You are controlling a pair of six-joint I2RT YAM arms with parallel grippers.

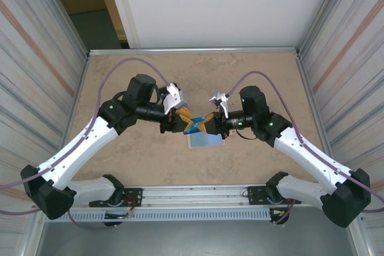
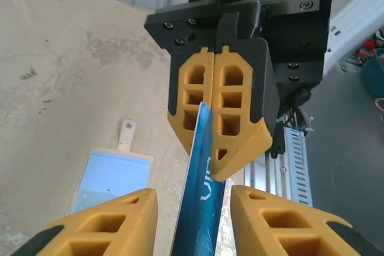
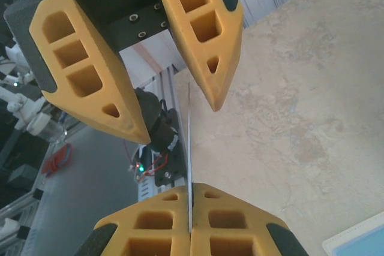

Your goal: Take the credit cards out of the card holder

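Currently the blue plastic credit card (image 2: pixel 203 205) is up in the air over the table centre, clear of the flat beige folding card holder (image 2: pixel 114 175). The holder lies open, pale blue side up, on the beige marbled tabletop (image 1: pixel 246 172), far below the grippers. Right gripper (image 3: pixel 190 199) is clamped tight on one end of the card. Left gripper (image 3: pixel 179 123) straddles the other end, jaws partly apart, a gap on both sides, touching nothing. Looks like a handoff or a re-grip. To do it well, close left squarely on the flat faces, deep enough, before right lets go, since a thin card could pivot or slip. Then set it down apart from the holder. More cards inside? Can't tell.
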